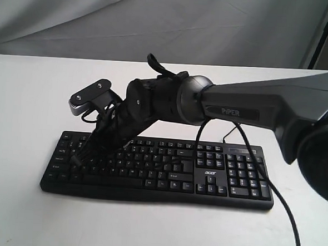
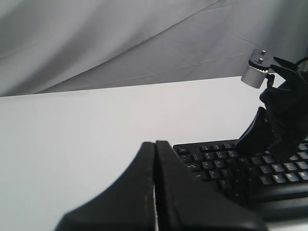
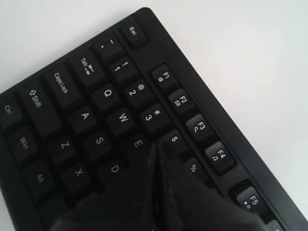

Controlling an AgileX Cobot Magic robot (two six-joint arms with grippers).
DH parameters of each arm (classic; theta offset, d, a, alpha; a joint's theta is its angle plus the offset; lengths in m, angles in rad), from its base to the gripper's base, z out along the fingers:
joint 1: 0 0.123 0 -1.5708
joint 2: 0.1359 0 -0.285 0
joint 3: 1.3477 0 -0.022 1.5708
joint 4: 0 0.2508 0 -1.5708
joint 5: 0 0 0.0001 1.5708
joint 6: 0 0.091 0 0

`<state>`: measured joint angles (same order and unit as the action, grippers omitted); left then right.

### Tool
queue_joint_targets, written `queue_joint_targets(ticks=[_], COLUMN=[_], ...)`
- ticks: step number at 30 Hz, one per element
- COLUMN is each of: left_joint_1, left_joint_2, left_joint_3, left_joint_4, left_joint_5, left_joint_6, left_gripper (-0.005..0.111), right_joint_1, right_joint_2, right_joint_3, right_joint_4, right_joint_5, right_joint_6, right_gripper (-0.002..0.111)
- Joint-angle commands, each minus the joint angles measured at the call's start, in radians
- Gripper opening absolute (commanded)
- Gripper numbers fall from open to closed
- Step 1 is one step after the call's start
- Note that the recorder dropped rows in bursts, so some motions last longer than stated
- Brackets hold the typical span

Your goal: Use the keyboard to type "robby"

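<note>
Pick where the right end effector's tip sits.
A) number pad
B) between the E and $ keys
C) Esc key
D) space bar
B: the right wrist view shows the right end effector pointing between the E key and $ key on the keyboard.

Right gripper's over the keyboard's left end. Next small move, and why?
Probably nudge the right gripper slightly along the letter row, away from the E key, then press down. Its shut tip sits between E and the $ key; R, the first letter, should lie hidden just beneath it on the keyboard.
</note>
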<state>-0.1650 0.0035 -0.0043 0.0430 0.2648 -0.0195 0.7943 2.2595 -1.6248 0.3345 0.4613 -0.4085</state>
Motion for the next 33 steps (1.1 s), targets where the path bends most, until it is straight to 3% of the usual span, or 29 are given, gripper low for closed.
queue_joint_targets(ticks=[1, 20, 22, 27, 33], left_joint_1=[-0.006, -0.006, -0.006, -0.006, -0.006], left_joint_2=[-0.003, -0.003, -0.003, -0.003, -0.003], left_joint_3=[0.004, 0.004, 0.004, 0.004, 0.004], left_joint_4=[0.005, 0.005, 0.005, 0.005, 0.005], left_joint_5=[-0.007, -0.007, -0.007, -0.007, -0.007], left_joint_6=[-0.003, -0.003, -0.003, -0.003, -0.003], left_gripper=[0.000, 0.000, 0.000, 0.000, 0.000], right_joint_1=[-0.007, -0.012, -0.030, -0.099, -0.111], right_joint_2=[0.003, -0.041, -0.095, -0.284, -0.255], right_joint_3=[0.001, 0.001, 0.041, 0.347, 0.401], right_joint_4=[-0.009, -0.058, -0.058, -0.017, 0.008], right_joint_5=[-0.012, 0.022, 0.043, -0.073, -0.146], right_joint_6=[-0.007, 0.032, 0.050, 0.065, 0.065], right_gripper=[0.000, 0.000, 0.000, 0.000, 0.000])
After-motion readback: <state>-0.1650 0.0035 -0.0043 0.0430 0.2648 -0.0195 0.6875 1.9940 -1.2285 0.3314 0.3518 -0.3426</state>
